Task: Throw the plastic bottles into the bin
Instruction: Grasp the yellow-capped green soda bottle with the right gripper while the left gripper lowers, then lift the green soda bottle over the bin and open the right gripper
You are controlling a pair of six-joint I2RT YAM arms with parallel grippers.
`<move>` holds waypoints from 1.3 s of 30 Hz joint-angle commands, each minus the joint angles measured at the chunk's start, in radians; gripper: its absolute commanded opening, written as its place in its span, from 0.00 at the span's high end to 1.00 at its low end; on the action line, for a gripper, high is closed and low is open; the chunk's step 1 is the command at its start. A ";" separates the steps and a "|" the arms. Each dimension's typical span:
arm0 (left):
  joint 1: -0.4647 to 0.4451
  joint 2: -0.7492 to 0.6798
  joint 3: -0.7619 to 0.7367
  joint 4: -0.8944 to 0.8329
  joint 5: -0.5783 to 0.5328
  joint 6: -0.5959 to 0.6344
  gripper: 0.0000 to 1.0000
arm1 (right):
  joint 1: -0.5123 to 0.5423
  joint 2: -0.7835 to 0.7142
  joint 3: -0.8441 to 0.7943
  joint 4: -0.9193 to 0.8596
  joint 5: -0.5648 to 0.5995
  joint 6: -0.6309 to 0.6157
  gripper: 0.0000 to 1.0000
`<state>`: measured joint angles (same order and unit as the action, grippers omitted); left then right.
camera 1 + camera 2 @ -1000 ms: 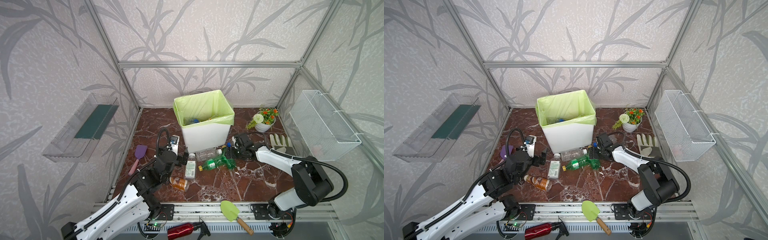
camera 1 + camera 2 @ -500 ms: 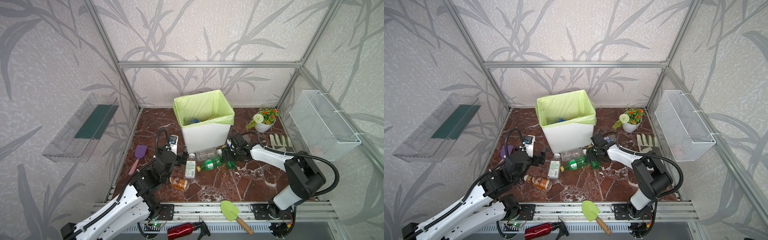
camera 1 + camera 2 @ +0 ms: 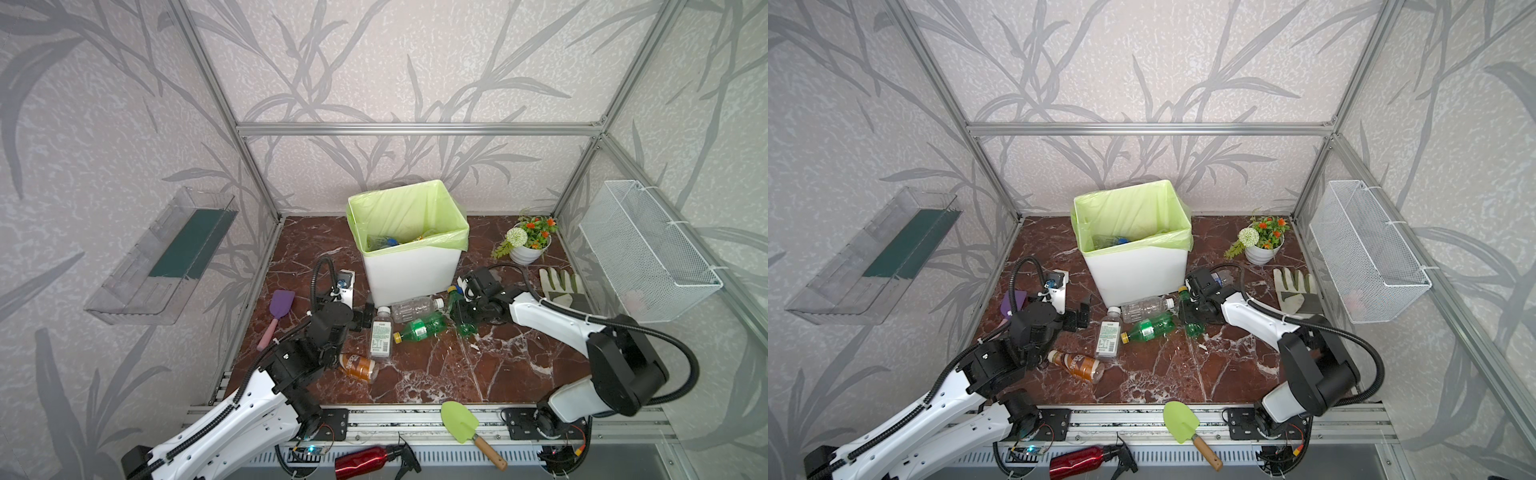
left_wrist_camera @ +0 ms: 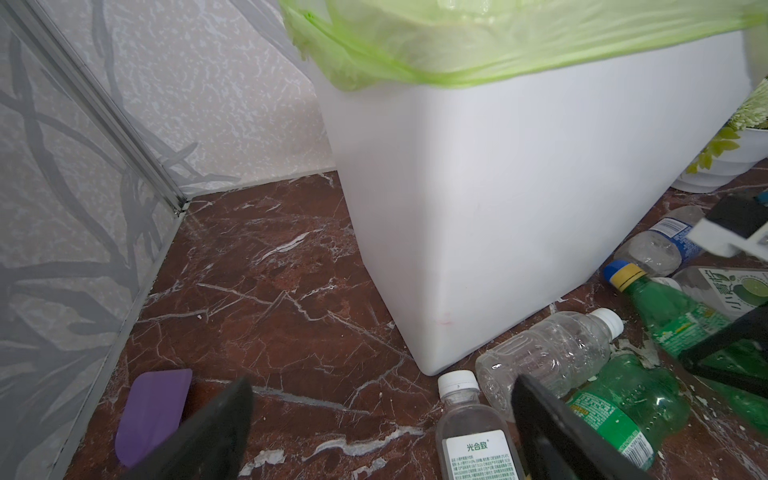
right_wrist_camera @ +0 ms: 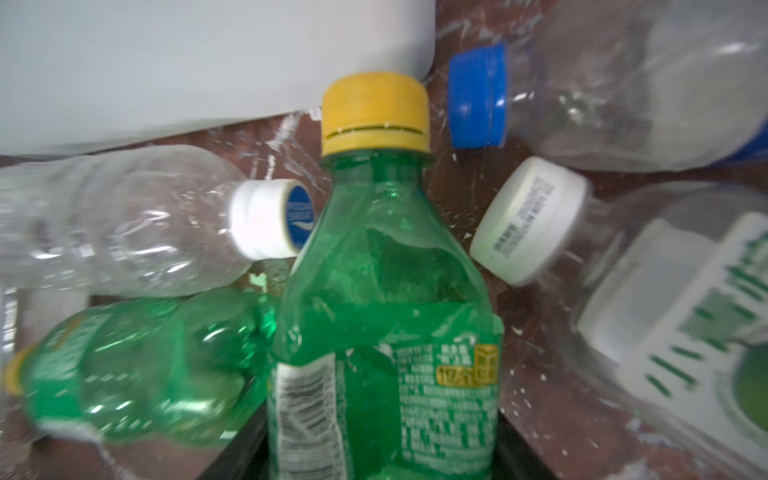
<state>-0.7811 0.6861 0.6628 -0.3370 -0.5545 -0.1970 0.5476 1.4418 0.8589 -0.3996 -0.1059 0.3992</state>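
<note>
The bin (image 3: pixel 411 274) stands at the middle of the counter's (image 3: pixel 457 374) back edge. Thrown bottles (image 3: pixel 384 241) lie in its green bag, too tangled to count.

Seven more lie on the counter before it. The right hand (image 3: pixel 460 309) is closed on a yellow-capped green bottle (image 5: pixel 374 270), fingers pressing both sides of its labelled body. Neighbours crowd this bottle. A clear white-capped bottle (image 3: pixel 415 306) touches its shoulder with the cap, and a second green bottle (image 3: pixel 420 328) lies against its side. A blue-capped clear bottle (image 5: pixel 644 83) and a green-labelled white-capped bottle (image 5: pixel 665 299) lie just beside it. The bin wall is just past the yellow cap.

The left hand (image 4: pixel 382 386) is spread wide and empty, low near the bin's front left corner. A narrow white-labelled bottle (image 3: pixel 381 334) lies just beside one finger. A brown bottle (image 3: pixel 358 366) lies nearer the front edge, beside the left arm.

Round about there is one of each:
- purple spatula (image 3: pixel 278 309), by the left edge
- flower pot (image 3: pixel 528 247), in the back right corner
- glove (image 3: pixel 561 286), by the right edge
- green trowel (image 3: pixel 459 419) and red spray bottle (image 3: pixel 370 465), beyond the front edge
- wire basket (image 3: pixel 648 249) and clear tray (image 3: pixel 162 257), on the side walls
</note>
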 commanded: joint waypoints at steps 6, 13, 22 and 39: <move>0.000 -0.043 -0.040 -0.007 -0.091 -0.045 0.01 | -0.001 -0.473 -0.024 -0.057 0.125 -0.096 0.44; 0.000 -0.044 -0.051 -0.035 -0.098 -0.035 0.01 | -0.176 -0.620 0.381 -0.095 0.166 -0.331 0.44; -0.002 0.006 -0.052 0.035 -0.012 -0.049 0.01 | -0.194 -0.267 0.757 0.080 -0.148 -0.241 0.43; -0.095 0.074 -0.013 -0.010 -0.057 -0.015 0.01 | -0.088 -0.098 0.975 0.021 0.036 -0.289 0.01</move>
<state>-0.8459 0.7322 0.6216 -0.3298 -0.5671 -0.2169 0.4644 1.5089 1.8240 -0.4286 -0.1692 0.1413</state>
